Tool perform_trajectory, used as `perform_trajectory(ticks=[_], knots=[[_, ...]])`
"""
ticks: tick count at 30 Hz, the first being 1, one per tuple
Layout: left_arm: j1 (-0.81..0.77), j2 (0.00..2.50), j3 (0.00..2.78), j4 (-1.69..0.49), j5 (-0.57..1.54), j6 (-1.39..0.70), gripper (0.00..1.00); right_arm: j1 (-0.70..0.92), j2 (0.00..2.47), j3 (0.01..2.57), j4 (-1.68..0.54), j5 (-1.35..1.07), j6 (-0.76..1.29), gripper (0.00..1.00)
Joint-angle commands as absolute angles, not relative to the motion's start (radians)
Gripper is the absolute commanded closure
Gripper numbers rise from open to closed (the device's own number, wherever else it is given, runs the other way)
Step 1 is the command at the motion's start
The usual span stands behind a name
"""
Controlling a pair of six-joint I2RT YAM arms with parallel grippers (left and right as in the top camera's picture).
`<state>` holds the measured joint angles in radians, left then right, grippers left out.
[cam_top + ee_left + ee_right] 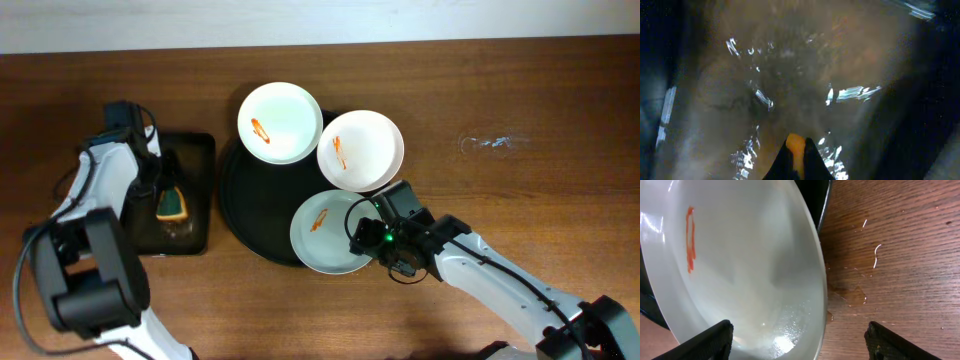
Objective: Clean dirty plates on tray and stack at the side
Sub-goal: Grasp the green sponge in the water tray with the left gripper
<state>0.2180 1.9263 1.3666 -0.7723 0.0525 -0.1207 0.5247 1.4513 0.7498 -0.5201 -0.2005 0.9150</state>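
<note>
Smeared plate (740, 270) (rim) within right claw (800, 337)

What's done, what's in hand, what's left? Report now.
Done: nothing. The far plate, right plate and near plate all carry orange smears and rest on the round tray; none is stacked aside. In hand: the left gripper pinches the sponge in the small tray; the right gripper, open, straddles the near plate's rim. Left: wipe all three, stack them on the table.

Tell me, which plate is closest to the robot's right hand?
The front plate, with the right gripper at its rim; the other two sit farther back.
</note>
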Motion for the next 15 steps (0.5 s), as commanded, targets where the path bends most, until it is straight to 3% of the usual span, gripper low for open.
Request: perform_trajectory(ticks=[1, 3, 4, 5, 6, 12, 15], knots=[[0.212, 1.855, 1.393, -0.779, 0.048, -0.119, 1.00, 0.529, 1.441, 0.759, -0.519, -0.206, 0.913, 0.14], [0.212, 1.860, 1.388, -0.788, 0.030, -0.119, 0.96, 0.529, 1.441, 0.759, -0.519, -0.206, 0.913, 0.14], [0.212, 1.864, 1.388, -0.789, 0.030, -0.119, 0.79, 0.529, 1.441, 0.759, -0.519, -0.206, 0.913, 0.14], [0.212, 1.866, 1.388, -0.792, 0.030, -0.119, 0.50, 0.529, 1.441, 0.759, -0.519, -0.207, 0.913, 0.14], [0.212, 1.866, 1.388, -0.805, 0.030, -0.119, 0.27, 0.529, 1.441, 0.759, -0.519, -0.206, 0.913, 0.14], [0.212, 1.866, 1.384, -0.936, 0.030, -0.120, 0.20, 0.529, 1.441, 0.759, -0.519, -0.206, 0.913, 0.14], [0.212, 1.870, 1.308, -0.836, 0.030, -0.120, 0.20, 0.529, 1.441, 0.759, -0.519, -0.206, 0.913, 0.14]])
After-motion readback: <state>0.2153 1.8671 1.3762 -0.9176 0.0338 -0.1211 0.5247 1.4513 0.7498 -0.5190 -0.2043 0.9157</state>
